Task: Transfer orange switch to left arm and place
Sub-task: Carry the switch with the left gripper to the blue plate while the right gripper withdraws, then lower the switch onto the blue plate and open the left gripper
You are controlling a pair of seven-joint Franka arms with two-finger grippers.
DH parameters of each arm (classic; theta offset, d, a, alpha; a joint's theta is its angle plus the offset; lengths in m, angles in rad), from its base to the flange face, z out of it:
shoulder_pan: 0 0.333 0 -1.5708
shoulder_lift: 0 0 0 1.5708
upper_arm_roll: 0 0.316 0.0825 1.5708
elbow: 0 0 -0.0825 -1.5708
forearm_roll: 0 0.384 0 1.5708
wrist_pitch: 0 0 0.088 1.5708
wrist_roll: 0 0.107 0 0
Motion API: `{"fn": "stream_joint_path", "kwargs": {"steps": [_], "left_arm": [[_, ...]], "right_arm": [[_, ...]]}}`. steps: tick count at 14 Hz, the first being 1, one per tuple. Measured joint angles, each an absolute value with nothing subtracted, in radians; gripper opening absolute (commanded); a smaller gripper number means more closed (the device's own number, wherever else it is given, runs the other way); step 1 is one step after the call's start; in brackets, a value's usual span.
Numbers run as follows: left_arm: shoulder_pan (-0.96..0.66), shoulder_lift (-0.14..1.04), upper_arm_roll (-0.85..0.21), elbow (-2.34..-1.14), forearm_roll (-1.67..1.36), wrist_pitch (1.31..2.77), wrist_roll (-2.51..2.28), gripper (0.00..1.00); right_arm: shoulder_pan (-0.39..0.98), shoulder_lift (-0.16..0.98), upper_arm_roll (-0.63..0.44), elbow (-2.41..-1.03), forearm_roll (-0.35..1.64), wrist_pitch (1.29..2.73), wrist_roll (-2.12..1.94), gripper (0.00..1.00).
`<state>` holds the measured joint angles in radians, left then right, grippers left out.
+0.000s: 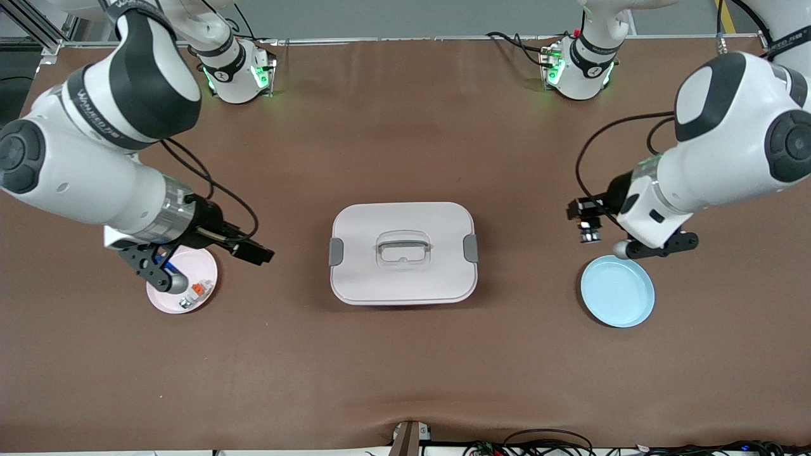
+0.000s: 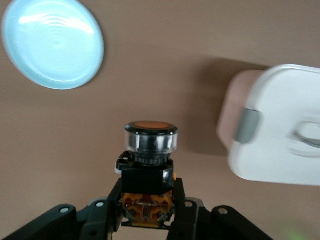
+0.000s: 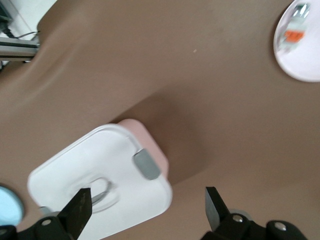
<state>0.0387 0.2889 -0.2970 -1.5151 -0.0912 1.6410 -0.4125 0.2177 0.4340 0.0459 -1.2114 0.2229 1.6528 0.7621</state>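
Orange switch sits clamped between the fingers of the left gripper, held up over bare table beside the blue plate at the left arm's end. The left wrist view shows the fingers pinching its black body low down, the round orange button face pointing away from the wrist.

It looks small, light and rigid, a hard plastic part with a smooth collar under the button that could slip; the squared black body and orange base look like the surest place to hold, as now.

The right gripper hangs over the table between the pink plate and the box, fingers spread apart and holding nothing.

One white box with two grey latches stands at the table's middle, between the two plates. There are two plates, one blue and bare, one pink carrying a small white-grey part with an orange tab and another small piece too tiny to identify. Two arms, one switch.

With the switch in the left gripper near the blue plate, the transfer appears close to its end.
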Motion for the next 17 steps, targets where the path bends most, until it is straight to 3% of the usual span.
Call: {"fn": "stream_joint_path", "kwargs": {"steps": [8, 14, 17], "left_arm": [[0.204, 0.352, -0.296, -1.826, 0.146, 2.050, -0.234, 0.00], [0.217, 0.487, -0.296, -1.844, 0.261, 2.182, -0.212, 0.00], [0.236, 0.529, -0.296, -1.840, 0.278, 2.239, -0.160, 0.00]], "right_arm": [[0.067, 0.395, 0.044, -1.236, 0.050, 1.542, 0.218, 1.00], [-0.004, 0.308, 0.044, -1.294, -0.005, 1.544, 0.069, 1.00], [-0.029, 0.225, 0.044, -1.402, -0.010, 1.627, 0.049, 1.00]]}}
